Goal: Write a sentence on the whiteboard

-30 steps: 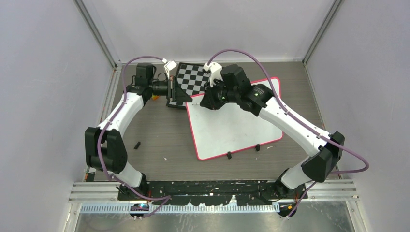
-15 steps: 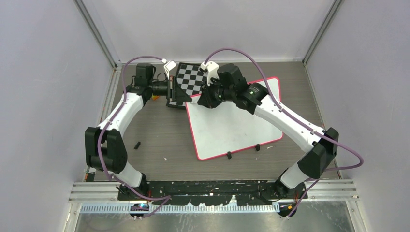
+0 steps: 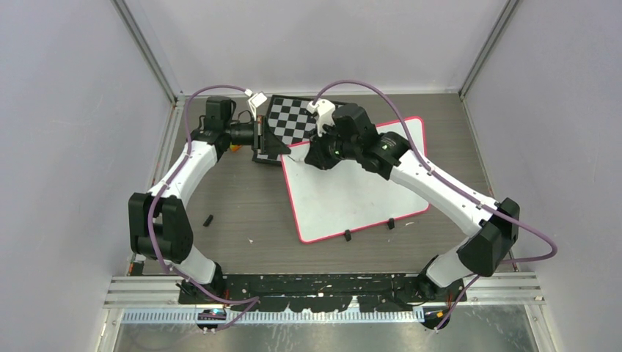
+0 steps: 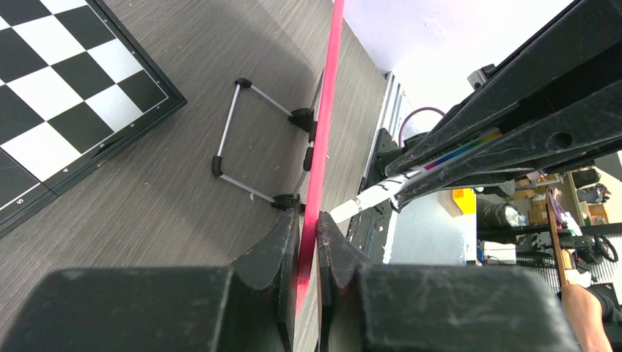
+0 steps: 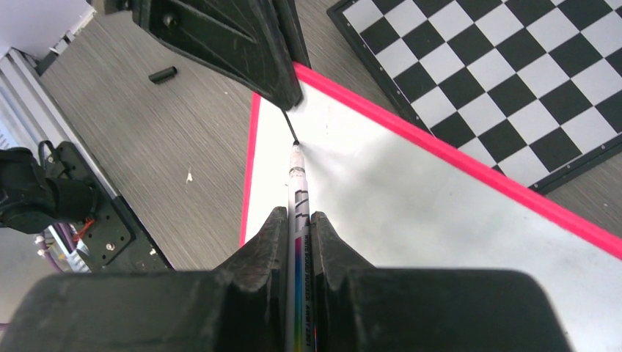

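The whiteboard (image 3: 352, 198) lies tilted on the table, white with a pink-red frame. Only a first short black stroke shows on it. My left gripper (image 3: 282, 150) is shut on the board's far left corner, and its jaws pinch the pink edge (image 4: 323, 132) in the left wrist view. My right gripper (image 3: 312, 158) is shut on a thin white marker (image 5: 297, 176). The marker's black tip (image 5: 291, 128) is at the board surface (image 5: 411, 213), just inside that corner and right beside the left gripper's fingers (image 5: 242, 44). The marker also shows in the left wrist view (image 4: 381, 192).
A black-and-white checkerboard (image 3: 290, 117) lies just behind the whiteboard's far left corner. Two black clips (image 3: 347, 235) sit on the board's near edge. A small black cap (image 3: 208, 219) lies on the table at the left. A wire stand (image 4: 249, 147) shows under the board.
My right gripper has shifted a little down with the marker, bringing the tip away from the board's far left corner. The left arm and the board have not moved.
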`<action>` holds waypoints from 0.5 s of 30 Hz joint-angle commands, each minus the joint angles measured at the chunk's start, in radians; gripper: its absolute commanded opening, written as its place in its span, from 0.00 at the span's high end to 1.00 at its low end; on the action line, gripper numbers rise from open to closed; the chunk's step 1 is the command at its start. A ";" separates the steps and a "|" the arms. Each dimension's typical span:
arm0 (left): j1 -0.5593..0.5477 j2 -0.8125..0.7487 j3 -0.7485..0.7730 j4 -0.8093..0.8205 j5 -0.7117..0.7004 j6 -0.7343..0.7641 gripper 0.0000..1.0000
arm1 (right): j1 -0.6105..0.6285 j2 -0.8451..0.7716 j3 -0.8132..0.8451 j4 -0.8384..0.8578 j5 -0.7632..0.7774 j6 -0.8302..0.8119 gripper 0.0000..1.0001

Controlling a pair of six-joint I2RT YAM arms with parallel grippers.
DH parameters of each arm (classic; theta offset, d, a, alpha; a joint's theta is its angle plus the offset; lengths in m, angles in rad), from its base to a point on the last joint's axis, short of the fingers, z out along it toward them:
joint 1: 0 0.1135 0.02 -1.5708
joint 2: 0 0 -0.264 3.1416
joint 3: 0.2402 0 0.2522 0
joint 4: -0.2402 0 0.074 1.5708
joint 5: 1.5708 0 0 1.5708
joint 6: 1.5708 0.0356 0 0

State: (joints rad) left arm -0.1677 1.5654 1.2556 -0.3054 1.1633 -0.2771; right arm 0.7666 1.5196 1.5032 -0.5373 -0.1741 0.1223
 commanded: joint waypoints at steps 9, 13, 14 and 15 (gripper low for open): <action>0.002 0.000 0.005 -0.002 0.010 -0.011 1.00 | -0.002 -0.092 -0.057 0.003 0.035 -0.033 1.00; 0.002 -0.002 0.005 -0.002 0.011 -0.011 1.00 | -0.005 -0.095 -0.011 -0.009 0.001 -0.016 1.00; 0.002 -0.004 0.004 -0.002 0.012 -0.011 1.00 | -0.008 -0.099 0.002 -0.010 -0.015 -0.004 1.00; 0.002 -0.005 0.004 -0.003 0.012 -0.011 1.00 | -0.011 -0.105 0.016 -0.008 -0.032 0.005 1.00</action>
State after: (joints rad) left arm -0.1677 1.5658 1.2556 -0.3054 1.1660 -0.2775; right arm 0.7635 1.4685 1.4410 -0.5629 -0.1623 0.1074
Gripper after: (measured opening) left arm 0.122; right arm 0.163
